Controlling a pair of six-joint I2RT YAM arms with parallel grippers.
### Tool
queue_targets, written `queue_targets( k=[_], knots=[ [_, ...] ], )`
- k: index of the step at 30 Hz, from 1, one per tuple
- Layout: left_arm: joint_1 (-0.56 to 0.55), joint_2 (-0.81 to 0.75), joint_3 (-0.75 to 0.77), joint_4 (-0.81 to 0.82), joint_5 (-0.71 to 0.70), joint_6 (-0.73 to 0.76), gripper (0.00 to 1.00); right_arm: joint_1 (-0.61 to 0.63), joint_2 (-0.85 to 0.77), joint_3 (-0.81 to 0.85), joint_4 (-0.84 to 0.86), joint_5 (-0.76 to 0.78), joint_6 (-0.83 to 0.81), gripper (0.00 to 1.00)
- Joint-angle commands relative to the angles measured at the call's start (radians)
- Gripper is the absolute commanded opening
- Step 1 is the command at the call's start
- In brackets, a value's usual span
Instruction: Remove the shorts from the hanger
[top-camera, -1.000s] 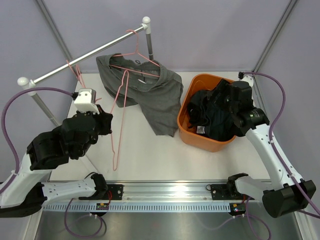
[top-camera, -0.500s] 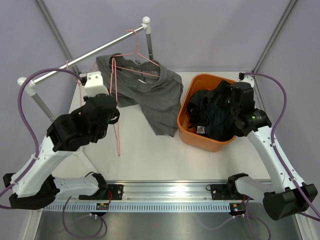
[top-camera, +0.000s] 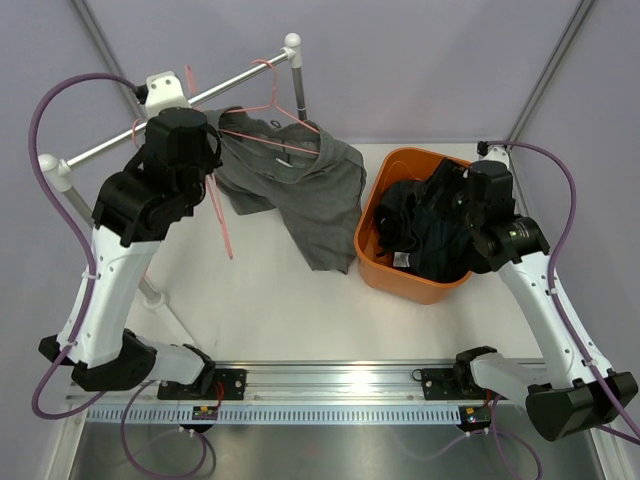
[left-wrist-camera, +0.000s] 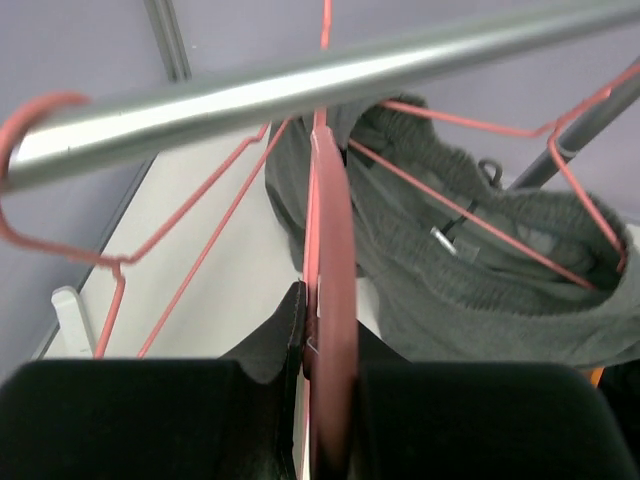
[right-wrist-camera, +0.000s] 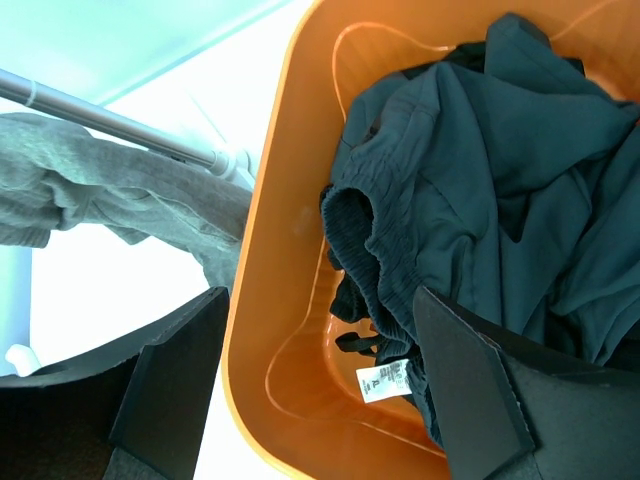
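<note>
The right pincer (right-wrist-camera: 320, 385) hangs wide open and empty over the basket (right-wrist-camera: 262, 300), where dark shorts (right-wrist-camera: 480, 200) lie heaped. The left pincer (left-wrist-camera: 320, 340), up by the rail (left-wrist-camera: 300, 95), is clamped on a bare hanger (left-wrist-camera: 330, 250). Beyond it the grey shorts (top-camera: 318, 195) droop from their own hanger (left-wrist-camera: 450, 204) toward the table (top-camera: 270, 300); they look light and limp, so I'd pinch the thick waistband.

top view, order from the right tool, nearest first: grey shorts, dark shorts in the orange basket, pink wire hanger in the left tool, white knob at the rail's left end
1. dark shorts in the orange plastic basket, under the right tool
2. grey cloth shorts, centre
3. pink wire hanger in the left tool, left
4. white knob, far left
</note>
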Motion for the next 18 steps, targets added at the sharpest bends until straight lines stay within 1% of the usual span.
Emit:
queue_targets(
  k=[1,5,9,18],
  knots=[
    [0.069,0.056,0.117,0.025,0.087,0.047,0.00,0.002,-0.012,0.060,-0.025,-0.017,-0.036,0.83],
    [0.134,0.105,0.170,0.023,0.145,0.050,0.00,0.002,-0.016,0.069,-0.036,-0.018,-0.049,0.83],
    [0.223,0.132,0.176,0.037,0.213,0.051,0.00,0.002,-0.012,0.089,-0.054,-0.020,-0.060,0.83],
    [0.347,0.147,0.171,0.068,0.305,0.074,0.00,0.002,0.001,0.097,-0.054,-0.040,-0.062,0.83]
  ],
)
